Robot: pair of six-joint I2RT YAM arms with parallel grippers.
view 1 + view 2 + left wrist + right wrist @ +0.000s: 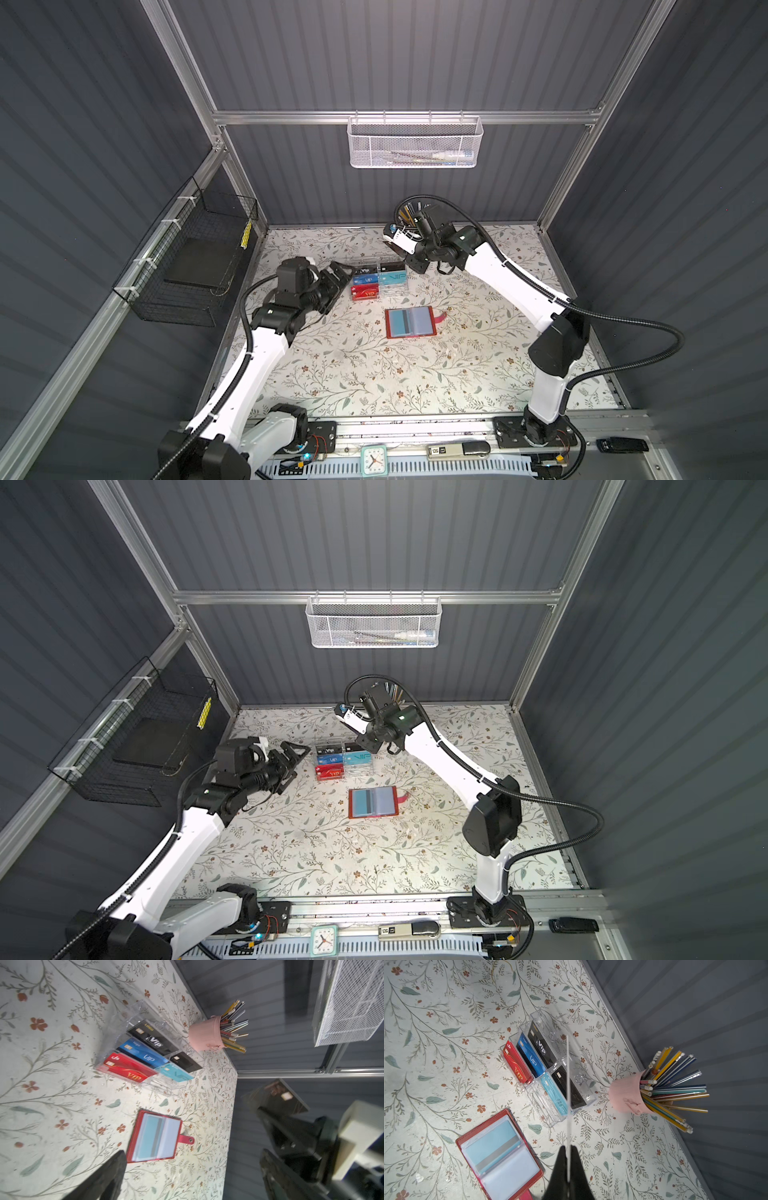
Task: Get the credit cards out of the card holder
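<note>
Jaws of the right gripper clamp a thin, stiff, probably slick, seemingly dark plastic card by its edge, lower centre; left gripper gapes empty.

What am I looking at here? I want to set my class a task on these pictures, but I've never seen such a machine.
It is a robot with two arms at a flowered table. Two pictures look down on the whole scene; the other two come from a camera on each arm's wrist. On the table lie an open red card holder with one striped teal card in a sleeve, a clear box of sorted cards and a pink pencil cup. Each arm ends in an end effector, a two-fingered clamp. The right end effector is shut on a dark card; the left end effector is open and empty.
</note>
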